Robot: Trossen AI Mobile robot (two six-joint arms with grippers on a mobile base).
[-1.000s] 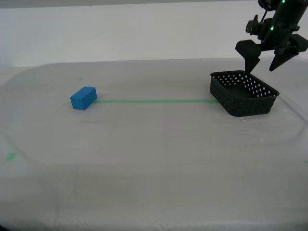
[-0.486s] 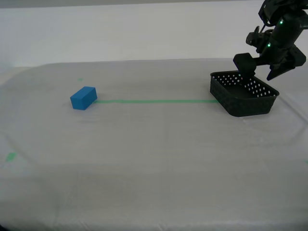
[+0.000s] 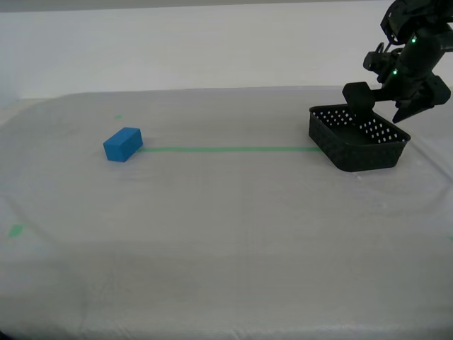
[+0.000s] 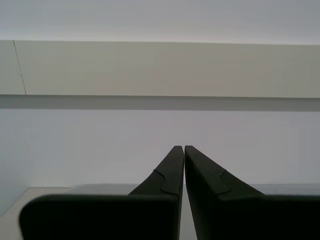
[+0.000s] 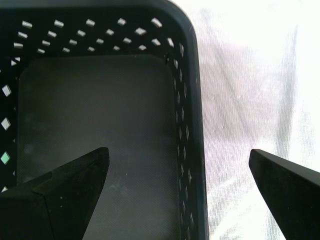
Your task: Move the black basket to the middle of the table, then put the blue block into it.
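Note:
The black basket [image 3: 359,142] sits on the table [image 3: 226,234] at the exterior view's right, at the end of the green tape line. My first gripper [image 3: 384,112] is open and hangs low over the basket's far side. In the first wrist view the gripper [image 5: 178,152] straddles one basket wall [image 5: 192,125], one finger over the basket floor and one outside over the cloth; I cannot tell if it touches. The blue block [image 3: 123,144] lies far off at the exterior view's left. My second gripper [image 4: 184,148] is shut and empty, facing a wall.
A thin green tape line [image 3: 226,149] runs from the block to the basket. Small green bits [image 3: 15,229] mark the cloth at the left. The table's far edge lies close behind the basket.
My first gripper has come down and tilted over the basket's far side, one finger dropping to the rim. The basket and block have not moved.

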